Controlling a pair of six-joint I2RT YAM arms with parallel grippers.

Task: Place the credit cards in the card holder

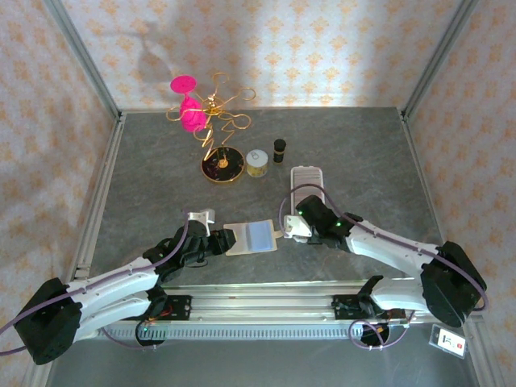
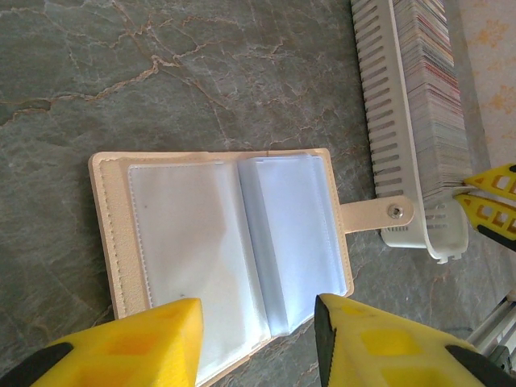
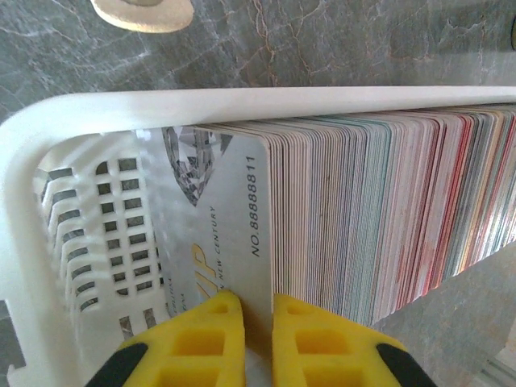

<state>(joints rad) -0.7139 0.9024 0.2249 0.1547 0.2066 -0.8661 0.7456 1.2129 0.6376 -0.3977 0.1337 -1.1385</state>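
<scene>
Top view: seeing card holder lying open and flat on grey marbled worktop, between the arms. Placing left pincer at its left edge. Placing right pincer just past its right edge, at near end of white ribbed card tray. Ignoring gold wire ornament, round tin and dark vial, all well behind.

Left wrist: reading left pincer as spread, yellow fingers straddling near edge of card holder; not telling contact. Noting stitched cream leatherette cover, glossy floppy clear sleeves, and strap with metal snap ending right at the card tray.

Right wrist: reading right pincer as nearly shut, closing on lower edge of front credit card. Noting thin rigid glossy silver-white card with printed number, standing ahead of a tightly packed upright card stack inside perforated plastic card tray.

Risks, judging only:
- Taking a shallow bite on slick plastic, so risking card pivoting or slipping on lift.
- Possibly dragging the neighbouring card out through tight packing.
- Possibly lifting the light tray along with the card.
- Expecting limp, flat sleeve mouths to snag or buckle under the card corner.
- Expecting card holder to skate on smooth stone unless pinned.
</scene>
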